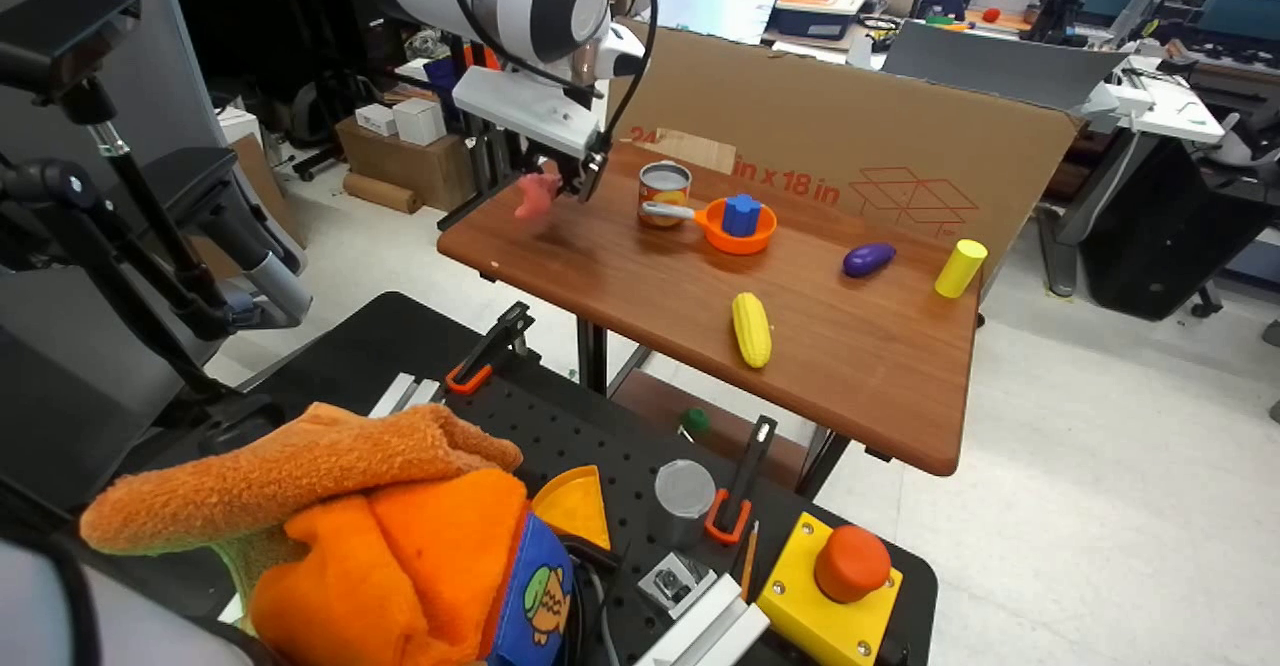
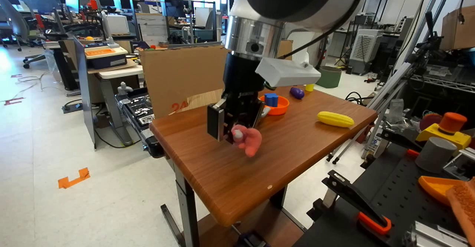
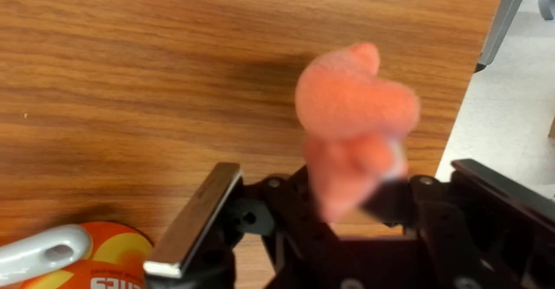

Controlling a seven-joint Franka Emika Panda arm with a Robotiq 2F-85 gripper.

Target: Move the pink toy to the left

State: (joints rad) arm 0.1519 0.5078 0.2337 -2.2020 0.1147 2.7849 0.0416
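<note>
the wooden surface (image 1: 680, 281) runs long from left to right, and in an exterior view all the action sits over its left end. the arm (image 1: 530, 1) reaches in from above; the hand (image 2: 236, 132) points down with a slight tilt, its fingers (image 3: 195, 219) spread. the can (image 1: 663, 186) stands just right of it. the pink toy (image 3: 357, 102) is between those fingers and a little beyond, a gap on either side, its long axis seeming to cross the line between the tips. it's blurred and looks clear of the surface. to my eye it's dropping free; a straight lift away would finish things, though the toy may roll.
</note>
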